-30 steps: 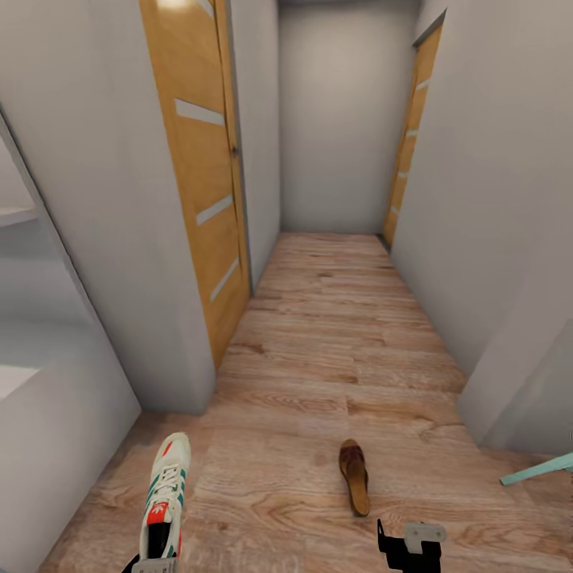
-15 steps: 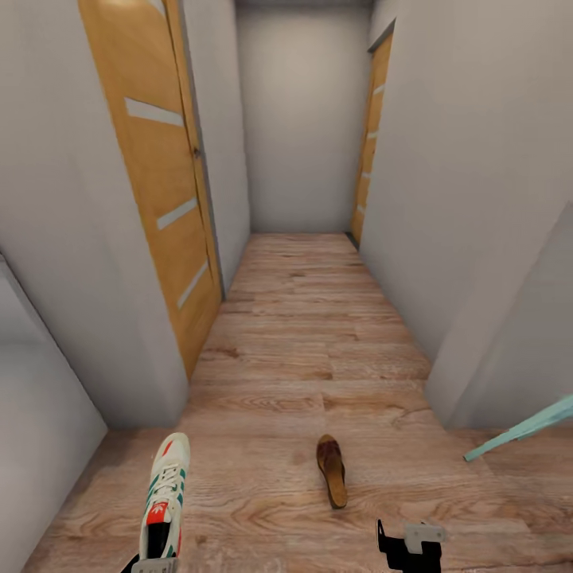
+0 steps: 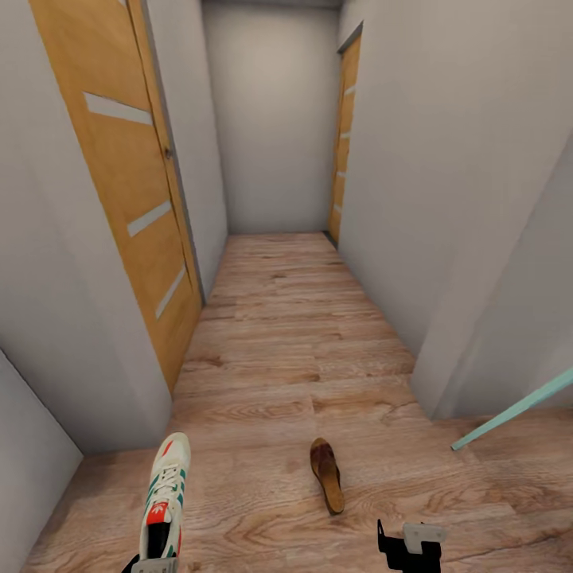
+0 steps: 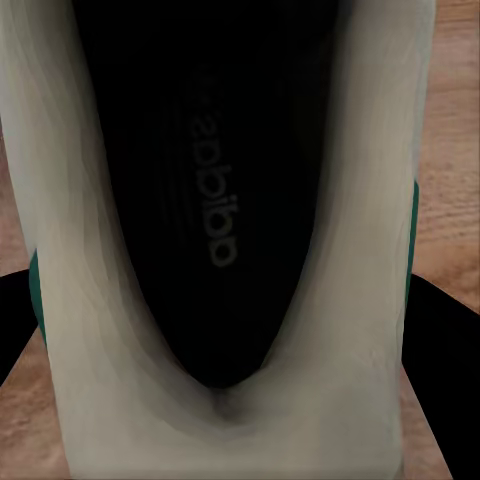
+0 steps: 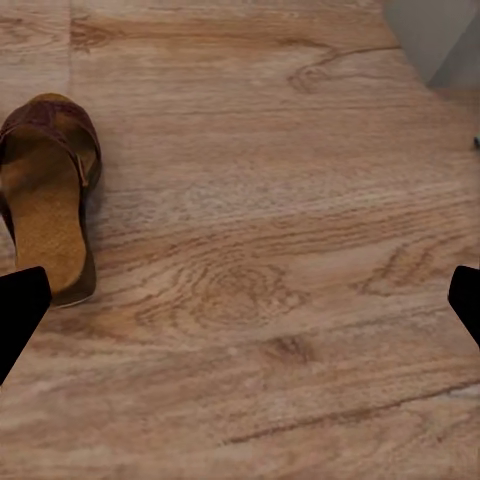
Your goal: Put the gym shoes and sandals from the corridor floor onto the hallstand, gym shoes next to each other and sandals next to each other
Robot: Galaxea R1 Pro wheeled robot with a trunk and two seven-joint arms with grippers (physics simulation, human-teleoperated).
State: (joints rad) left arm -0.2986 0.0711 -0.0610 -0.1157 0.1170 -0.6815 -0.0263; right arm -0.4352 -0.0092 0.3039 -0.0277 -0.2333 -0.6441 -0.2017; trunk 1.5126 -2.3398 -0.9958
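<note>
A white gym shoe (image 3: 165, 493) with green stripes and a red-orange tongue patch hangs over the corridor floor (image 3: 278, 334), toe pointing away from me. My left gripper (image 3: 151, 565) is shut on its heel end. The left wrist view looks into the shoe's dark insole (image 4: 230, 200), with a black finger on either side. One brown sandal (image 3: 327, 475) lies flat on the planks ahead of my right gripper (image 3: 410, 549). That gripper is open and holds nothing. In the right wrist view the sandal (image 5: 45, 190) lies off to one side of the open right gripper (image 5: 240, 310).
The corridor runs ahead between grey walls, with a wooden door on the left (image 3: 119, 183) and another on the right (image 3: 344, 135). A teal bar (image 3: 513, 410) slants in from the right. A light-grey panel (image 3: 28, 469) stands at the lower left; whether it is the hallstand I cannot tell.
The camera has turned right, so the corridor and sandal have slid left in the picture and the grey shelves at the left have gone out of view. Both grippers keep their places; the shoe stays held.
</note>
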